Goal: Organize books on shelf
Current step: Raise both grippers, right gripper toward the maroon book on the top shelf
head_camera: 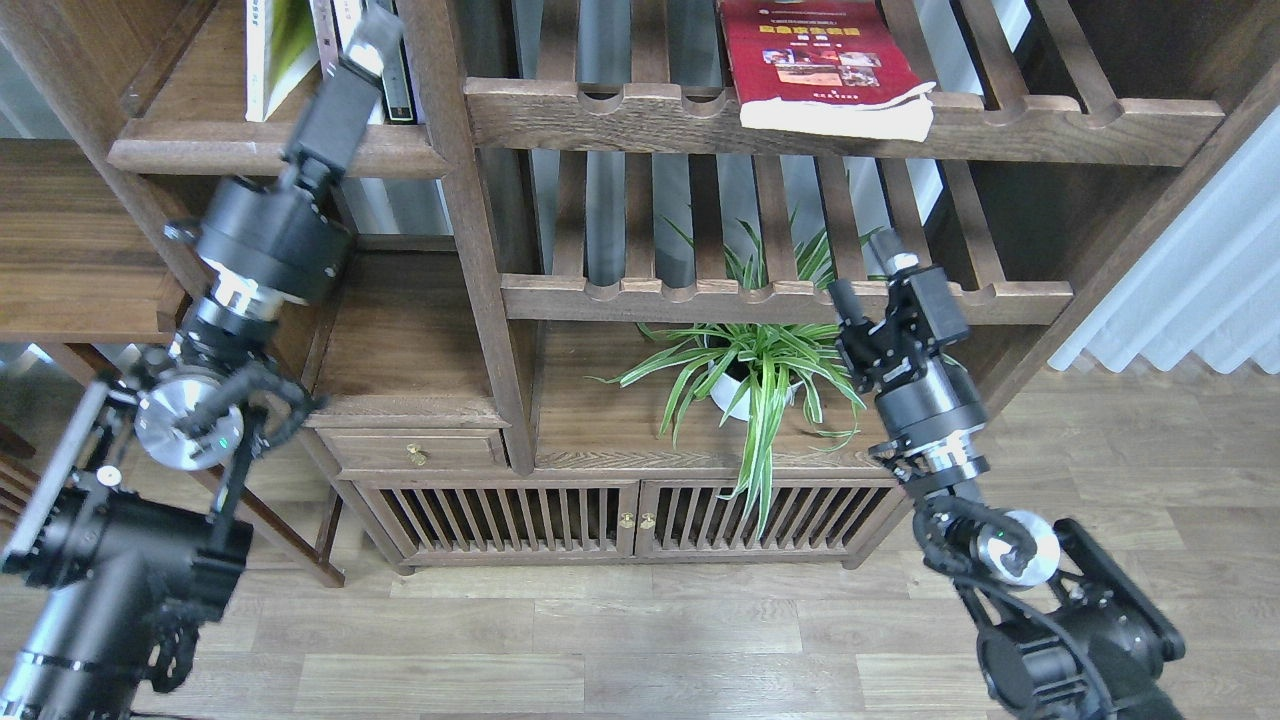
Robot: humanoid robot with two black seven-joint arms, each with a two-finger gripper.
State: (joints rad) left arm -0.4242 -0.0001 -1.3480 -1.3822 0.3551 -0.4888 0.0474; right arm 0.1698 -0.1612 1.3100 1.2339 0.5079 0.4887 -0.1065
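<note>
Red book, yellow title and photos, lies flat on upper slatted rack, its lower white page edge overhanging the notched front rail. Solid shelf at upper left carries upright thin books. Left gripper is raised against those books; finger state cannot tell. Right gripper hangs before lower rack, its 2 fingers apart, holding nothing, above potted plant.
</note>
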